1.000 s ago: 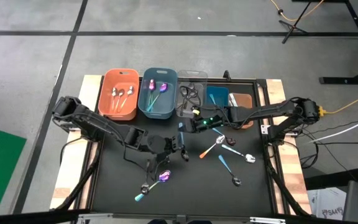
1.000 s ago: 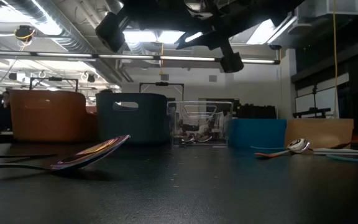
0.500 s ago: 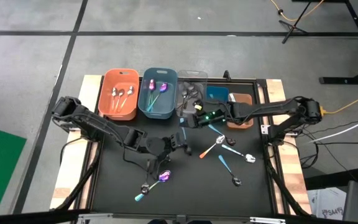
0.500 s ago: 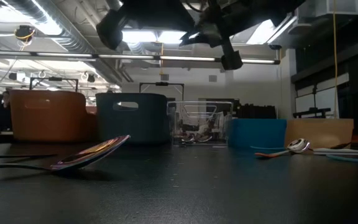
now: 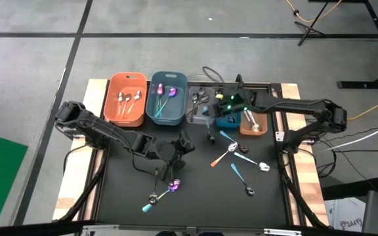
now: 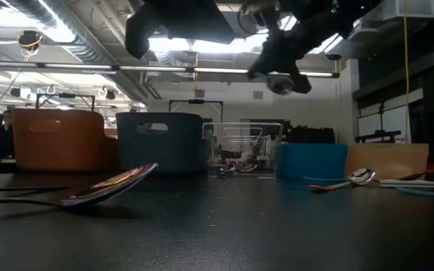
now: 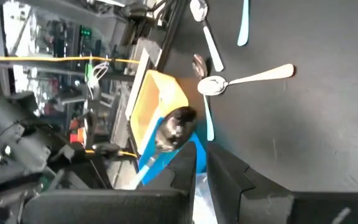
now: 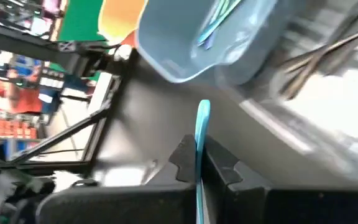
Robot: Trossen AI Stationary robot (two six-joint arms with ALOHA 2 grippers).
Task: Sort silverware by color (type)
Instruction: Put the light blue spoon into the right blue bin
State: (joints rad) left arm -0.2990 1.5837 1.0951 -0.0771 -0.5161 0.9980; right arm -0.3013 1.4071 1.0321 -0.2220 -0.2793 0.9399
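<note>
My right gripper point(image 5: 212, 126) hangs above the table in front of the clear bin point(image 5: 201, 103) and the blue bin point(image 5: 226, 113), shut on a blue-handled spoon point(image 8: 201, 124). The spoon's shiny bowl point(image 7: 176, 127) shows in the left wrist view. My left gripper point(image 5: 182, 145) hovers over the table's middle, its fingers point(image 7: 229, 177) a narrow gap apart with nothing between them. Loose silverware lies flat on the black mat: an orange-handled spoon point(image 5: 223, 156), a blue-handled one point(image 5: 237, 172), a silver one point(image 5: 261, 166) and a purple one point(image 5: 172, 187). My right gripper pinches the spoon's blue handle point(image 8: 199, 163) between its two fingers, which lie across it. The handle's free end point(image 8: 202, 107) sticks out past the fingertips. The spoon is lifted clear of the table, well above it in the low view point(image 6: 279, 81).
Five bins stand in a row at the far edge: orange point(image 5: 125, 98) with silver spoons, grey-blue point(image 5: 167, 98) with purple ones, clear, blue, and brown point(image 5: 253, 123). Two more dark utensils point(image 5: 243, 149) point(image 5: 249, 191) lie at the right. A teal-handled piece point(image 5: 148, 207) lies near the front.
My right gripper has swung from beside my left gripper toward the table's far right, up to the clear and blue bins, carrying the blue-handled spoon and rolling a little. My left gripper has stayed in place and rolled about its own axis.
</note>
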